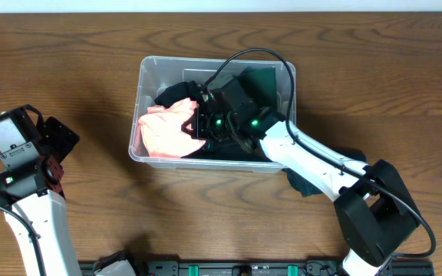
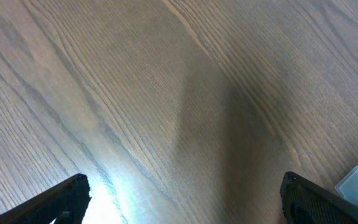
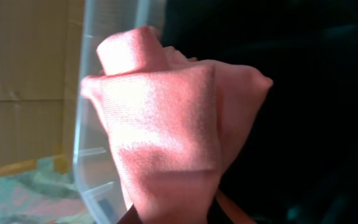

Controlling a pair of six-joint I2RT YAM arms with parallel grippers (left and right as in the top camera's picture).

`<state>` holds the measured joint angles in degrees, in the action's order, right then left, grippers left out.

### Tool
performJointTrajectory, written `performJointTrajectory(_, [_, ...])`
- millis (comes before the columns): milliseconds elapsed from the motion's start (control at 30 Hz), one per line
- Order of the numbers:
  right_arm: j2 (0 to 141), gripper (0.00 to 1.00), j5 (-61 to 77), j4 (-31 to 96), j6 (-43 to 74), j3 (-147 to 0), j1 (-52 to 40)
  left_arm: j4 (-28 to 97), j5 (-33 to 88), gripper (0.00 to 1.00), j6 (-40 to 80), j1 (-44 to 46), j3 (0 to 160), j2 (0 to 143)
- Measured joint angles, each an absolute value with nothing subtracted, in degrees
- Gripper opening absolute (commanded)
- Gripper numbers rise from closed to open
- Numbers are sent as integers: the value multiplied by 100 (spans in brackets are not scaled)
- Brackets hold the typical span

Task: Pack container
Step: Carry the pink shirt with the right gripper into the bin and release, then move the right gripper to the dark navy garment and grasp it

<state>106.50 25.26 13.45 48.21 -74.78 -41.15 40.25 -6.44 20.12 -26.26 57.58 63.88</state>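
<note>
I am holding my right tool (image 1: 206, 121) over the pink cloth (image 1: 163, 132) inside the container (image 1: 141, 77) near the worktop's (image 1: 67, 46) far edge, its grip closed on the cloth, left tool (image 2: 185, 200) hanging wide by the left edge, one dark cloth (image 1: 305, 182) lying unpacked outside.

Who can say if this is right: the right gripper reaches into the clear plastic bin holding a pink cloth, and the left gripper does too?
Wrong about the left gripper: the overhead view shows it outside the clear rectangular plastic bin, over the wooden table. The right gripper does reach in.
</note>
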Motion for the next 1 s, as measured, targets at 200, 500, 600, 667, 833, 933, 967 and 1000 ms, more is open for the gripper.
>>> performJointTrajectory(200, [10943,3,2410,1415,4812,-7474,-4132,4025,-642,98,2012,-2626,5758,6388])
performJointTrajectory(500, [11089,42,2539,1483,4178,-7518,-3992,4025,-644,98,2012,-2626,5758,6388])
performJointTrajectory(600, [10836,57,2458,1619,3861,-7516,-3728,4025,-642,98,2012,-2626,5758,6388])
performJointTrajectory(667, [10530,63,2462,1702,3682,-7513,-3420,4025,-642,98,2012,-2626,5758,6388])
performJointTrajectory(833, [9356,68,2777,2008,3310,-7516,-2189,4025,-642,98,2012,-2626,5758,6388])
performJointTrajectory(933, [8768,68,2978,2484,3098,-7533,-1354,4025,-642,98,2012,-2626,5758,6388])
performJointTrajectory(967, [8637,68,3022,2689,3033,-7533,-1094,4027,-644,98,2012,-2626,5758,6388])
performJointTrajectory(1000, [8556,68,3061,2895,2958,-7537,-878,4025,-642,98,2012,-2626,5758,6388])
